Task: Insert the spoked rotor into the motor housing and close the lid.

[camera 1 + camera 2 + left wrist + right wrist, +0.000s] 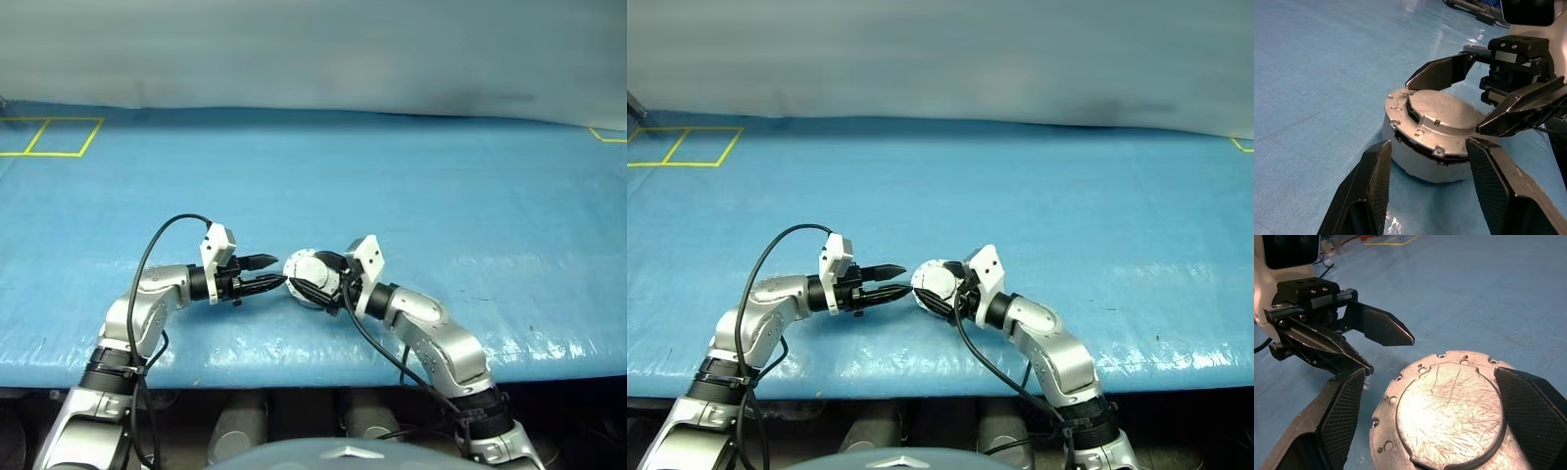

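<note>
So the motor housing (1425, 161) sits on the blue tarp-covered table (441, 196), low and centre in the head views, right between the two arms. It's a squat round cup of pale grey metal with smooth sides. The lid (1449, 416) is on top of it: a flat disc of the same dull grey, all scratched up with fine hairline marks, a raised round centre plate and a flange dotted with small screw holes. In the left wrist view the lid looks a bit tilted, with a dark gap showing along the near edge, so it doesn't seem fully seated.

The right gripper (1444, 401) has its black, mesh-textured fingers spread wide on either side of the lid, apparently not squeezing it. The left gripper (263, 272) points in from the left with its wedge-shaped black fingers parted, tips just beside the housing, nothing between them.

The tarp is shiny and crinkly, with yellow tape lines (59, 137) in the upper left of the frame.
</note>
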You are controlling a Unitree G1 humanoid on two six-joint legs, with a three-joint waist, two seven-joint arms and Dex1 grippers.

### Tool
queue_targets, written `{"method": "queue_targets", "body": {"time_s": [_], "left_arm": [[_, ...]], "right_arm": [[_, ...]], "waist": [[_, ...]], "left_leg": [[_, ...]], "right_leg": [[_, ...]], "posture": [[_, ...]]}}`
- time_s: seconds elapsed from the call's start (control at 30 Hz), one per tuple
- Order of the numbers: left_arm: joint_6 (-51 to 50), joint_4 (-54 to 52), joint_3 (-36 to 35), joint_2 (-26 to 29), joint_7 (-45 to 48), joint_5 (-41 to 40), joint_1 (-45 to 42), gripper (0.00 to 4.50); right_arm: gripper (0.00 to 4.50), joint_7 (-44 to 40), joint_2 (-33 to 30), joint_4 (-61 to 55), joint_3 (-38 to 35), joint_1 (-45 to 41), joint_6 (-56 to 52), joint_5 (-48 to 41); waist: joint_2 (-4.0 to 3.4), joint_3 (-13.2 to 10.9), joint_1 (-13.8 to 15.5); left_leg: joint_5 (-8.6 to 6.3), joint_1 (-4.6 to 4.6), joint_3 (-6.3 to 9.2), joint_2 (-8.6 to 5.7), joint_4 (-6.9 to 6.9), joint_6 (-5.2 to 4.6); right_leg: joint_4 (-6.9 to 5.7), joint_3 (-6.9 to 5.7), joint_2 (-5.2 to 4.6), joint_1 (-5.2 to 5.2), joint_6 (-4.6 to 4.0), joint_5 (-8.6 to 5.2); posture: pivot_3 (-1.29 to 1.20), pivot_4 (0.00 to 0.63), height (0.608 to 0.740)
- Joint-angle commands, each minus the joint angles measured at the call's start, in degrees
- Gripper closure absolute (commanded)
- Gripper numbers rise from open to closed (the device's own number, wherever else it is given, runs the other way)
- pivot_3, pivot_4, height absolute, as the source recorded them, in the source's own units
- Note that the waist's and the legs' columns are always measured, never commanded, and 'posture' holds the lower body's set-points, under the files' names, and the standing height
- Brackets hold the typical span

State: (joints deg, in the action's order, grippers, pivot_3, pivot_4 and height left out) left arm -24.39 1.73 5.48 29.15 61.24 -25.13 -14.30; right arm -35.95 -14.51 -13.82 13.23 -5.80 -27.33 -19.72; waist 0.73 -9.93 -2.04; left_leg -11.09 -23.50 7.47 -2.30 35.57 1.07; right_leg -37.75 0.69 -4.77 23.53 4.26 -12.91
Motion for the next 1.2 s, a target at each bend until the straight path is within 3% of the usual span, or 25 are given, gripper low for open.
{"method": "queue_targets", "body": {"time_s": [0.03,0.33,0.43,0.53,0.93,1.2], "left_arm": [[1.1,-1.9,-0.2,-0.6,-0.3,0.0,-0.1,1.90],[1.3,-1.6,-0.1,-0.9,-0.5,0.5,-0.3,1.90],[1.3,-1.6,-0.3,-0.7,-0.4,0.4,-0.3,1.90],[1.2,-1.6,-0.5,-0.5,-0.4,0.4,-0.2,1.90],[0.5,-1.4,0.4,0.2,-0.2,1.0,0.2,1.90],[1.0,-1.3,0.6,-0.3,-0.3,1.4,0.2,1.90]], "right_arm": [[0.02,0.5,-0.5,0.8,2.8,0.7,3.7,4.0],[0.02,6.0,-1.3,7.1,4.6,0.1,13.2,14.7],[0.60,5.2,-1.2,7.3,4.1,0.2,13.5,13.5],[1.46,3.3,-1.1,5.4,3.0,0.7,12.3,10.2],[1.45,-0.9,-3.6,-1.1,1.2,0.7,7.2,4.9],[1.45,-1.3,-5.8,3.0,5.0,-0.3,8.6,10.5]], "waist": [[0.00,0.0,0.0],[0.01,0.0,0.0],[0.01,0.0,0.0],[0.01,0.0,0.1],[0.01,0.0,0.5],[0.01,0.0,0.5]], "left_leg": [[0.00,0.00,0.00,0.00,0.00,0.00],[0.01,0.08,-0.01,0.00,0.03,0.02],[0.02,0.11,-0.01,0.01,0.04,0.02],[0.03,0.11,0.00,0.00,0.07,0.03],[0.02,0.02,0.02,0.00,0.00,0.03],[0.02,0.04,0.01,0.00,0.00,0.03]], "right_leg": [[0.00,0.00,0.00,0.00,0.00,0.00],[-0.02,0.00,0.01,-0.10,-0.01,0.00],[-0.02,0.01,0.01,-0.13,-0.01,0.00],[-0.02,0.01,0.01,-0.15,-0.01,0.00],[0.02,0.00,0.00,-0.06,-0.02,-0.01],[0.01,0.00,0.00,-0.06,-0.02,-0.01]], "posture": [[0.00,0.150,0.740],[0.00,0.150,0.740],[0.00,0.150,0.740],[0.00,0.150,0.740],[0.00,0.150,0.740],[0.00,0.150,0.740]]}}
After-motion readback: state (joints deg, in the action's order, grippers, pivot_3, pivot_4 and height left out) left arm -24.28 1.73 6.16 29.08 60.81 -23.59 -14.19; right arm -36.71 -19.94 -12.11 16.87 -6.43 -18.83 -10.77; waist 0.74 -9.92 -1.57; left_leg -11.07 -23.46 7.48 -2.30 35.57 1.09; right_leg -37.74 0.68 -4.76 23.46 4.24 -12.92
